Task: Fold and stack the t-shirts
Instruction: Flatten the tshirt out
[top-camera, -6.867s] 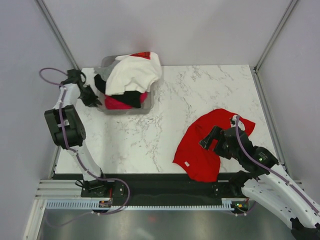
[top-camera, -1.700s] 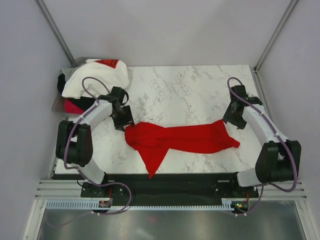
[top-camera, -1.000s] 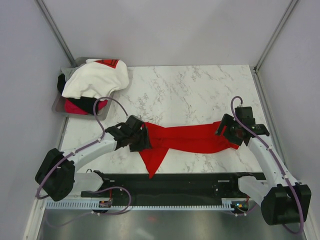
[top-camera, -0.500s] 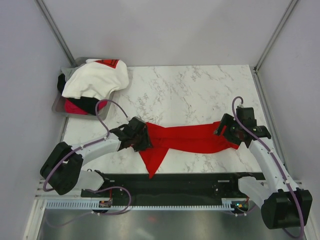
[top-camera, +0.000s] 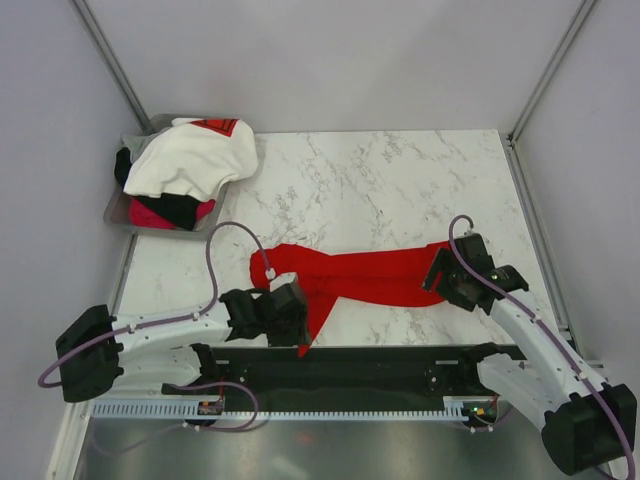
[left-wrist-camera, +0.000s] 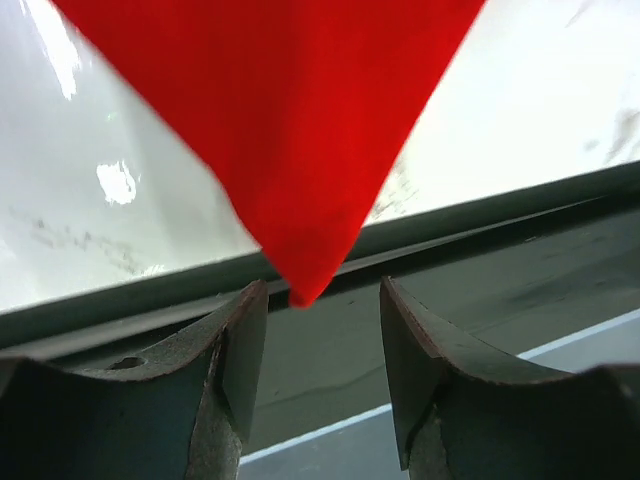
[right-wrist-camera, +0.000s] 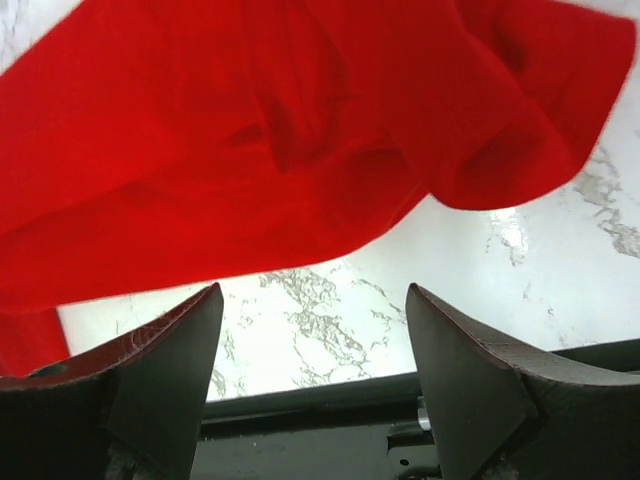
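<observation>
1. Left fingers (left-wrist-camera: 235, 340) have pulled back to the near edge, released, straddling the red t-shirt's (top-camera: 380, 275) pointed tip.
2. Right fingers (right-wrist-camera: 170, 340) released above its rumpled right end.
3. Soft cloth lies as a band across the glossy marble worktop (top-camera: 400, 180); plain grey walls (top-camera: 350, 60).

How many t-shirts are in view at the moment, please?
5: the red t-shirt stretched across the near table; the white t-shirt atop the tray pile at far left; a black t-shirt, a pink t-shirt and a grey t-shirt beneath it. Others may be hidden.
</observation>
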